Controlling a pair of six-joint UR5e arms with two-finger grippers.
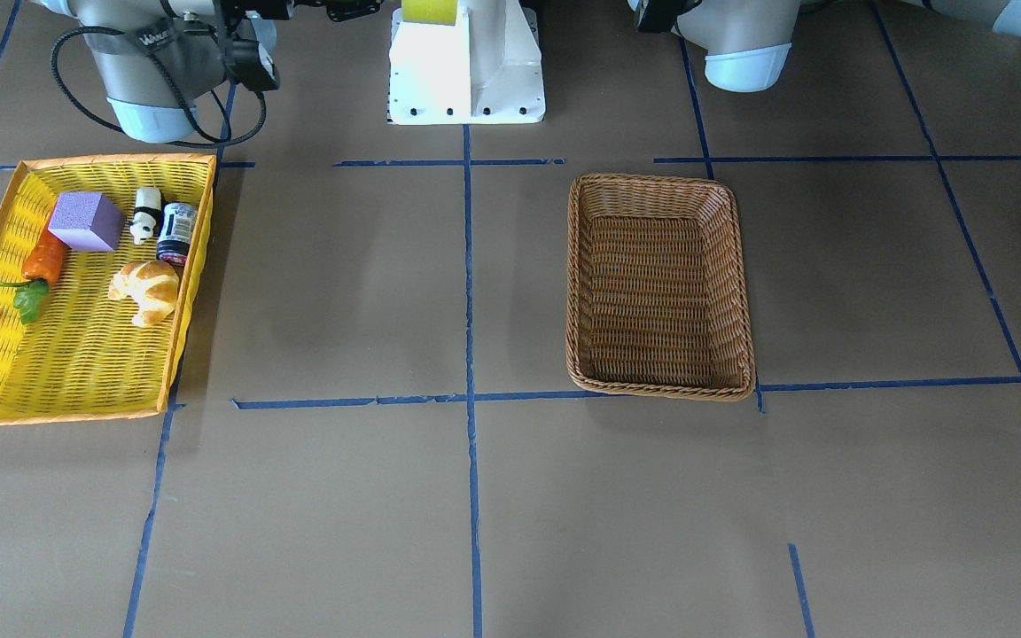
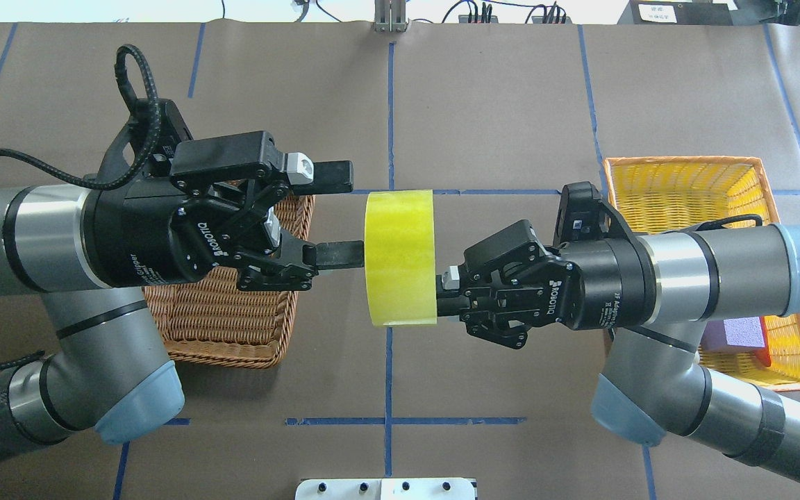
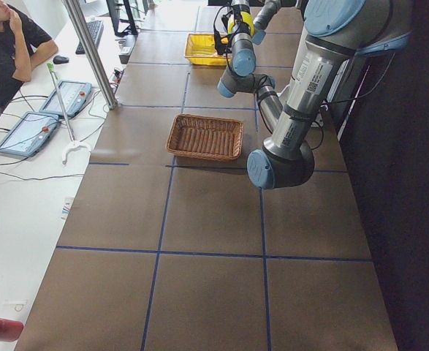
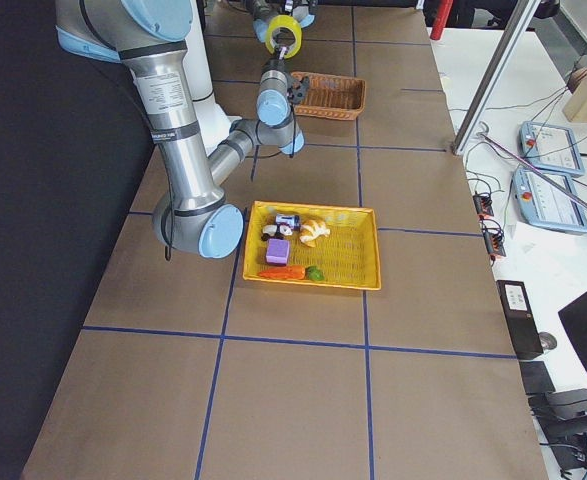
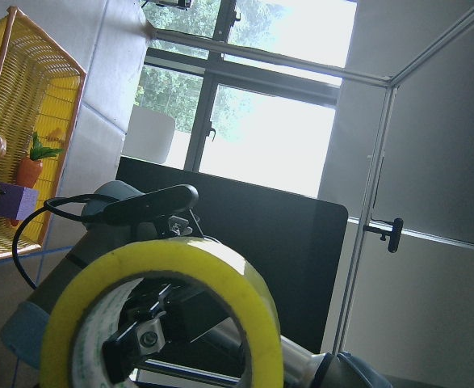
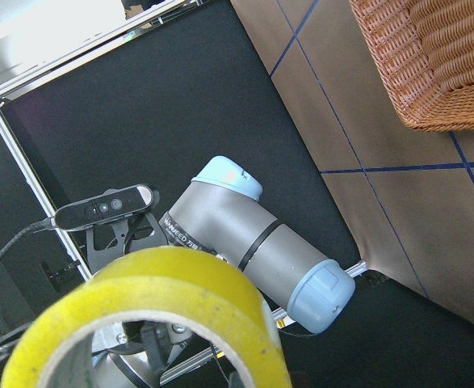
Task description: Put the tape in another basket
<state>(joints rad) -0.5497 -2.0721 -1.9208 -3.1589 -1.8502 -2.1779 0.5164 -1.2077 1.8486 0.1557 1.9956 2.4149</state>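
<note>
So your tape (image 2: 400,258) is up in the air right now, hanging over the middle of the table (image 2: 511,104) between the two arms and standing on edge. It's in neither basket.

The right gripper (image 2: 445,300) has it, clenched on the roll's wall at the lower rim. The left wrist view shows a finger poking into the core, so it looks like a pinch through the wall. The left gripper (image 2: 355,215) is spread wide and pointed straight at the other face of the roll. One finger is just above the top edge and the other is level with the core. That lower one looks right up against the tape, but I can't tell if it's actually touching.

I'd call this mid-handover: the tape is out of the yellow tray (image 2: 678,194) and waiting for the left side to take it.

Next you'd want the left to slide in so the roll's upper wall sits between its fingers, then close. Only after that should the right let go, or the roll drops. Then swing it over the wicker basket (image 2: 212,333), which sits right under the left wrist, and release low.
</note>
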